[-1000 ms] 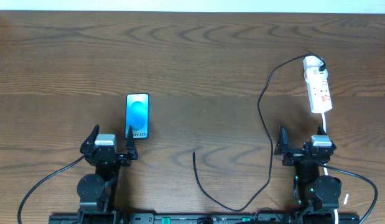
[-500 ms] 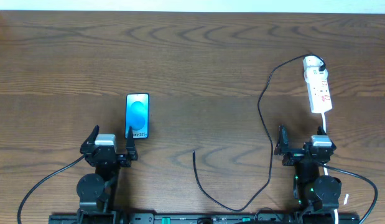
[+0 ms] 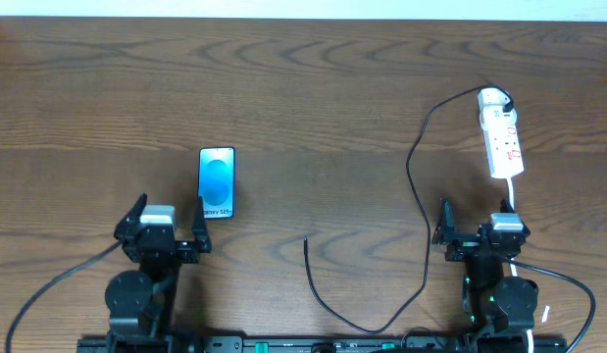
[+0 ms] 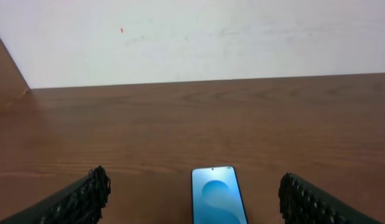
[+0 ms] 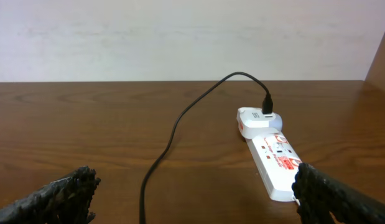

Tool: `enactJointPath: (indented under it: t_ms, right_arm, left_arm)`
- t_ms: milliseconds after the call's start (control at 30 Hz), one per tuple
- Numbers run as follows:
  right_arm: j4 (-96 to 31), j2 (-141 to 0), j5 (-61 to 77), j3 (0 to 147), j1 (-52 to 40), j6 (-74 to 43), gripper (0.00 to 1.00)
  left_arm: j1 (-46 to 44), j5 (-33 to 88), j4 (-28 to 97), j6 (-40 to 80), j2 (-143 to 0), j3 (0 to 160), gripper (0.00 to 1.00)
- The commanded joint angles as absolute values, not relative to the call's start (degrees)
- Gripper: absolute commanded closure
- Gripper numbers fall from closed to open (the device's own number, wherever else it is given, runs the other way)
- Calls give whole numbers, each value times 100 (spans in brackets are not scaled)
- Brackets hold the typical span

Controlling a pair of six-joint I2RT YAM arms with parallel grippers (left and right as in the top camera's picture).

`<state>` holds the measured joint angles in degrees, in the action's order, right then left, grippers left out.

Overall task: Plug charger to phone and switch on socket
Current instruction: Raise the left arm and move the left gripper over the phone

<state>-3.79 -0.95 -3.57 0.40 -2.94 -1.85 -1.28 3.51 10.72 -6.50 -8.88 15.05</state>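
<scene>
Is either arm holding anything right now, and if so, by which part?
Nothing is held. The left gripper and right gripper both have open, empty jaws; the phone and charger cable lie free on the table.

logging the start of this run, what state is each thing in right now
phone: lying flat, screen up and blue, no cable in it
charger: one end plugged in at the socket, plug tip lying loose
socket: lying flat, charger in its far end, switch position unclear
left claw: open, empty
right claw: open, empty
</scene>
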Motion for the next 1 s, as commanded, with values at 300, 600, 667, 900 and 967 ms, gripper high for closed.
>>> enactJointPath:
  t_ms: [300, 600, 667, 900, 967]
  right_arm:
    - [-397, -40, -395, 32, -342, -78, 1]
    - [-397, -40, -395, 32, -342, -78, 1]
    - [-397, -40, -395, 32, -342, -78, 1]
    - [-397, -40, -395, 32, -342, -78, 1]
    - [-397, -40, -395, 32, -342, -78, 1]
  left_arm:
    - [-104, 565, 1288, -786, -3293, 3151, 11]
    - [-104, 755, 2014, -764, -4727, 4447, 11]
    - [-104, 755, 2314, -766, -5011, 4755, 11]
    - [-104, 755, 3518, -768, -5992, 5894, 11]
    - [-104, 757, 3830, -766, -6224, 6182, 11]
